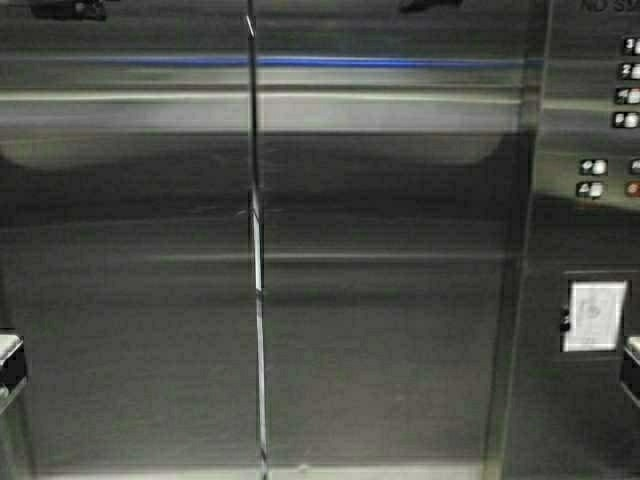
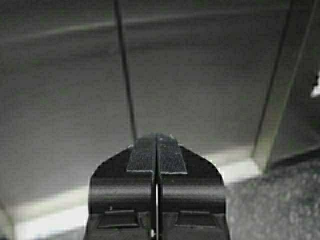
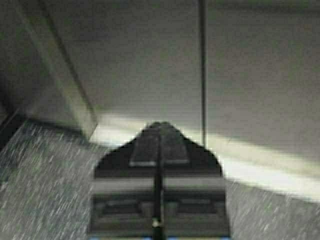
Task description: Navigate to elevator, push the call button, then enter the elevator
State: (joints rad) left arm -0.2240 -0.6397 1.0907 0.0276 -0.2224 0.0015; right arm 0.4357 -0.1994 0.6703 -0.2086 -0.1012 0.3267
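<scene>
The elevator's brushed-steel doors (image 1: pixel 380 300) fill the high view, both leaves closed along a vertical seam (image 1: pixel 257 250). The call button is out of view. My left gripper (image 2: pixel 156 142) is shut with nothing between its pads, pointing low at the doors (image 2: pixel 200 75) near their seam. Seen from its own wrist, my right gripper (image 3: pixel 160 127) is also shut and empty, aimed at the foot of the doors (image 3: pixel 140 60). Neither gripper touches the steel. Only small parts of the arms show at the high view's left edge (image 1: pixel 8 360) and right edge (image 1: pixel 632 365).
A steel panel right of the doors carries several small buttons (image 1: pixel 628 95) and a white notice (image 1: pixel 594 315). A steel frame post (image 2: pixel 280 115) (image 3: pixel 60 75) stands beside the doors. Dark speckled floor (image 2: pixel 280 200) (image 3: pixel 40 190) runs up to a pale sill (image 3: pixel 270 165).
</scene>
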